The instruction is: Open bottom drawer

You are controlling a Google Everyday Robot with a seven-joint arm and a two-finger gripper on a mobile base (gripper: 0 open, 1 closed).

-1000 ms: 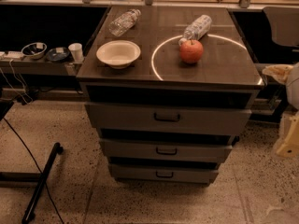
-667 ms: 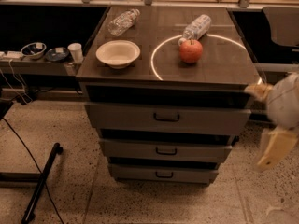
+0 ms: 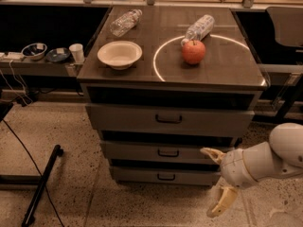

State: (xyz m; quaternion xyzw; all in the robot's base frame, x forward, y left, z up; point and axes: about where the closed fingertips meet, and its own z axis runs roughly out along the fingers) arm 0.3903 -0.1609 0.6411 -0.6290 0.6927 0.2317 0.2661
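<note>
Down at the lower right, the gripper (image 3: pixel 207 182) hangs just off the corner of the desk (image 3: pixel 227 65), its two fingers (image 3: pixel 222 201) spread wide apart with nothing between them. The bottom drawer (image 3: pixel 142 175) sits lowest of three, its narrow grey front pushed in, so its inside is hidden; its small black handle (image 3: pixel 166 177) lies just left of the gripper, apart from it. On the desk top a white bowl (image 3: pixel 120 55) shows only its plain inside. Two clear plastic bottles lie on their sides: one (image 3: pixel 125 21) behind the bowl, the other (image 3: pixel 200 28) just behind a red apple (image 3: pixel 193 52). On a shelf to the left stand a dark bowl (image 3: pixel 33 50) and a white cup (image 3: pixel 75 52); their contents cannot be made out.
</note>
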